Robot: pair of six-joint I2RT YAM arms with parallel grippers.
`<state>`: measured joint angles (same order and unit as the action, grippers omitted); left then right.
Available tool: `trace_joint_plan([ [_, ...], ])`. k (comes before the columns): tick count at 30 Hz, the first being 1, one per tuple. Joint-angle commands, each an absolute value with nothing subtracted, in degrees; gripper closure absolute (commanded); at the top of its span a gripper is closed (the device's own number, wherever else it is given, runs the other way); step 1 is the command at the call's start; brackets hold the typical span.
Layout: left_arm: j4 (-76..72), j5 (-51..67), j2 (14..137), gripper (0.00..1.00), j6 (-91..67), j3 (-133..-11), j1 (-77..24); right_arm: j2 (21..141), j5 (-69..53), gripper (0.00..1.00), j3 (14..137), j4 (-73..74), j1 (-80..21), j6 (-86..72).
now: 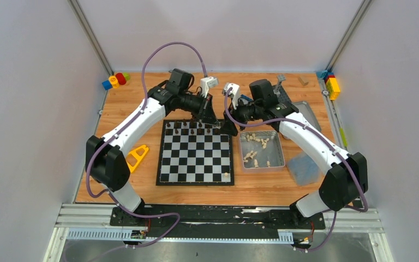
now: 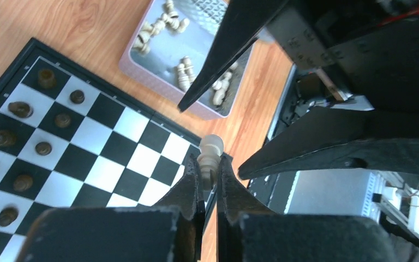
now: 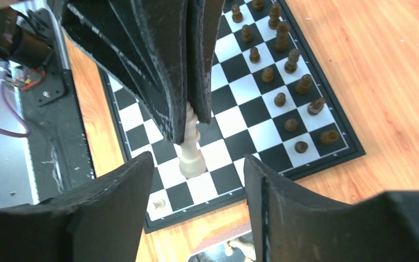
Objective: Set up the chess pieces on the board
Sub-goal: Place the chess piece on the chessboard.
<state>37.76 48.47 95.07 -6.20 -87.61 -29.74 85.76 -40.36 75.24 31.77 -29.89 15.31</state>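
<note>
Pale grey walls [image 1: 33, 82] enclose a wooden table [image 1: 262, 188], where the board [image 1: 191, 158] lies at centre with a metal tin [image 1: 275, 143] just beside its right edge. Near the board's far right corner the left gripper [image 2: 210, 174] is clenched on 1 pale piece [image 2: 210, 148], flanked by the spread, empty fingers of the right gripper [image 3: 197, 161]. Dark chess pieces [image 1: 193, 127] stand on the 2 far rows, a lone pale piece [image 1: 226, 176] sits on the near right corner square, and other pale pieces [image 1: 257, 140] lie loose in the tin.
</note>
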Motion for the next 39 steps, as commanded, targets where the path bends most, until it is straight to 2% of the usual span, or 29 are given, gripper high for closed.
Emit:
trace_joint_plan([
  [1, 42.13, 42.7, 92.43, 1.0, -0.23, -89.78, -30.32, 81.03, -36.17, 0.33, 73.31, 30.06, -29.29, 16.35],
  [8, 50.45, 31.38, 84.98, 1.0, 13.46, -82.86, -31.14, 73.43, -37.13, 0.32, 66.48, 31.45, -21.31, 17.84],
  [15, 51.94, 18.32, 78.58, 0.88, 20.61, -67.8, -39.6, 69.29, -37.41, 0.32, 61.22, 31.31, -16.85, 17.93],
  [23, 47.96, 16.03, 74.21, 0.86, 24.13, -59.33, -44.4, 69.67, -35.67, 0.32, 58.1, 31.11, -16.33, 19.14],
  [39, 42.36, 16.39, 72.59, 0.82, 24.13, -52.29, -46.53, 68.73, -34.0, 0.32, 54.92, 31.23, -16.1, 20.13],
])
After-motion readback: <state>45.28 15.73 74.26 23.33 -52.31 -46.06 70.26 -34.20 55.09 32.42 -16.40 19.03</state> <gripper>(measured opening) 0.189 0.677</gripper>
